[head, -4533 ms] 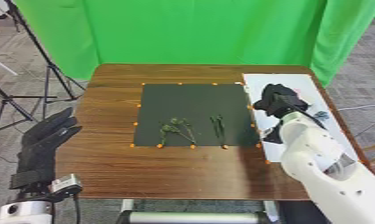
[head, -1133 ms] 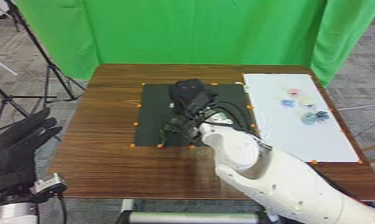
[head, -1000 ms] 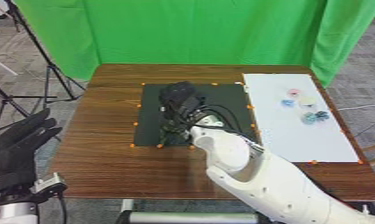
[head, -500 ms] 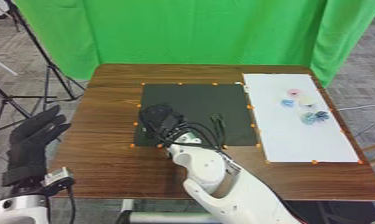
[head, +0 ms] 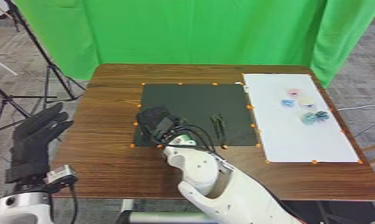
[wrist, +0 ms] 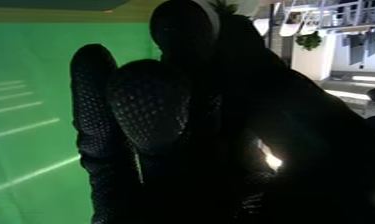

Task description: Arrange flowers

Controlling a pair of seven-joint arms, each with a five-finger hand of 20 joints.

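In the head view my right hand (head: 157, 121) is low over the left part of the black mat (head: 197, 100). It covers the spot where leafy stems lay, and whether it holds one is hidden. Bare green stems (head: 218, 129) lie to its right. Loose flower heads rest on the white board (head: 286, 140): pink (head: 294, 92), light blue (head: 287, 103), cream (head: 307, 101), teal (head: 309, 118) and darker blue (head: 322, 115). Off the table's left side, my left hand (head: 31, 142) is open and empty. Black glove of my right hand (wrist: 148, 107) stands before the green curtain in the right wrist view.
Orange markers line the mat's edges. A green curtain (head: 201, 32) hangs behind the brown table (head: 108, 172), and a black tripod (head: 55, 70) stands to the left. My right forearm crosses the table's front edge.
My right hand was over the white board, came across to the mat, then moved toward its lower left. The stems on the right are uncovered again. My left hand has shifted slightly.
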